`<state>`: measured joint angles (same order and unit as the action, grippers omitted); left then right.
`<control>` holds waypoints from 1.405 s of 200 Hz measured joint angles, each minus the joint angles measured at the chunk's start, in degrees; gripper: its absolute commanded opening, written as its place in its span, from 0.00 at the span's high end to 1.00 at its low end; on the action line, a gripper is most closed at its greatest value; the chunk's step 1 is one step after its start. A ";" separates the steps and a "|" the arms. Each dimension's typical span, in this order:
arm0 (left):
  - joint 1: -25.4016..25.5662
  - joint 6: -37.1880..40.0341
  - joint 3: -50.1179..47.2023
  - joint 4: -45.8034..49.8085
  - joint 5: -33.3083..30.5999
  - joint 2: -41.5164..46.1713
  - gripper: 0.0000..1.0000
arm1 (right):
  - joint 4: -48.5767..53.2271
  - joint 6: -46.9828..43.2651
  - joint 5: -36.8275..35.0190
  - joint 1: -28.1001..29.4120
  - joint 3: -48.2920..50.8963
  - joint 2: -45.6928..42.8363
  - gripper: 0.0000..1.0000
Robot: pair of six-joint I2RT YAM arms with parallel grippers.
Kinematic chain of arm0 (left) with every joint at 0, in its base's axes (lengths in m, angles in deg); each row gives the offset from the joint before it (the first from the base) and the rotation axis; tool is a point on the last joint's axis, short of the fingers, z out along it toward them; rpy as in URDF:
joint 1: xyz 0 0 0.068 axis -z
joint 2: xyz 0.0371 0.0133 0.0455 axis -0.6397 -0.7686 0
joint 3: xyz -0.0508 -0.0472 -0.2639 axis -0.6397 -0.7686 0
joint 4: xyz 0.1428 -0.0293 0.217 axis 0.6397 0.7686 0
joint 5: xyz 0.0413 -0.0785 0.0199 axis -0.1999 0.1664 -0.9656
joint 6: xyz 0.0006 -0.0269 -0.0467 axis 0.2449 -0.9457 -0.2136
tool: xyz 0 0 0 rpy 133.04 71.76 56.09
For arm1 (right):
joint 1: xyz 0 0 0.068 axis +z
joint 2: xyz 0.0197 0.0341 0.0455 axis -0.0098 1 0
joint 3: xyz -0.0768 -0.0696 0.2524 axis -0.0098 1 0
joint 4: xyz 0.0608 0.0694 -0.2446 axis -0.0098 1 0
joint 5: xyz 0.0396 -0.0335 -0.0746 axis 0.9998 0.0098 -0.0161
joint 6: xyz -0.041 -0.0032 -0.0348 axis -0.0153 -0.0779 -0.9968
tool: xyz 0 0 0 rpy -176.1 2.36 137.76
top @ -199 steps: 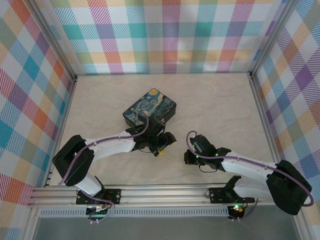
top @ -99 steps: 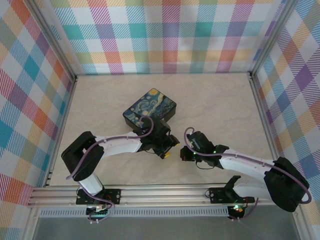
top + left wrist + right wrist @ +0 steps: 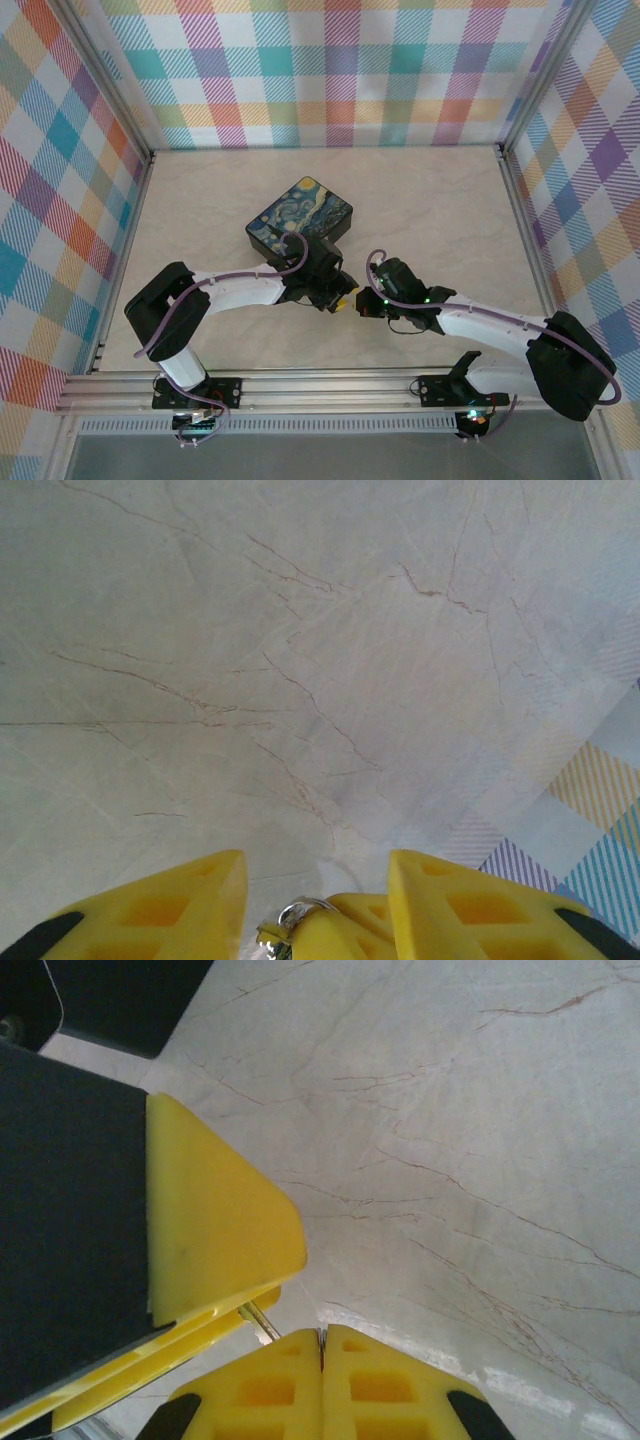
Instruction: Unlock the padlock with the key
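Key (image 3: 258, 1321) is too small to pick out from the top view. It lies where the two claws meet, near the front middle of the marble-patterned counter (image 3: 430, 210). The left claw (image 3: 342, 301) and the right claw (image 3: 367, 306) stand tip to tip there, just in front of the painted tin box (image 3: 300, 218), and the left arm covers the near corner of this box. Plaid walls (image 3: 340, 70) close the counter on three sides.

In the left wrist view, the yellow fingers (image 3: 170, 910) of the left claw stand partly apart. A small metal ring (image 3: 300, 913) and the yellow tip of the right claw sit between them, and the picture edge cuts all of this off.

In the right wrist view, the pads (image 3: 270, 1390) of the right claw are pressed together. The key comes out at their tip as a thin silvery strip, pinched there. Its far end goes under a yellow finger of the left claw and is hidden. Whether the left claw touches the key, I cannot tell.
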<state>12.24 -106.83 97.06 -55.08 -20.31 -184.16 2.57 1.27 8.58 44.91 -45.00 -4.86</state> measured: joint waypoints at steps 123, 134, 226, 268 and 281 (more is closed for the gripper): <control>-0.02 -1.11 0.00 0.24 -2.32 0.11 0.91 | -0.85 0.85 1.16 -1.57 -2.25 2.10 0.97; -0.02 -1.07 0.00 0.31 -2.56 0.13 0.96 | -0.85 0.85 1.36 -1.68 -2.36 2.29 0.97; -3.32 13.62 0.59 1.79 -3.82 0.68 1.00 | 0.44 0.17 3.13 -4.92 -3.21 2.03 0.53; -7.30 28.83 0.85 -1.20 -1.51 3.13 1.00 | -0.02 -1.97 10.97 -11.41 -3.61 -2.45 0.47; -7.87 32.15 0.85 -3.26 0.31 4.24 1.00 | -0.50 -3.15 14.43 -12.81 -4.42 -1.88 0.49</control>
<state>4.37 -74.68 97.92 -58.33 -20.00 -179.92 2.07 -1.88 23.01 32.10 -49.41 -6.74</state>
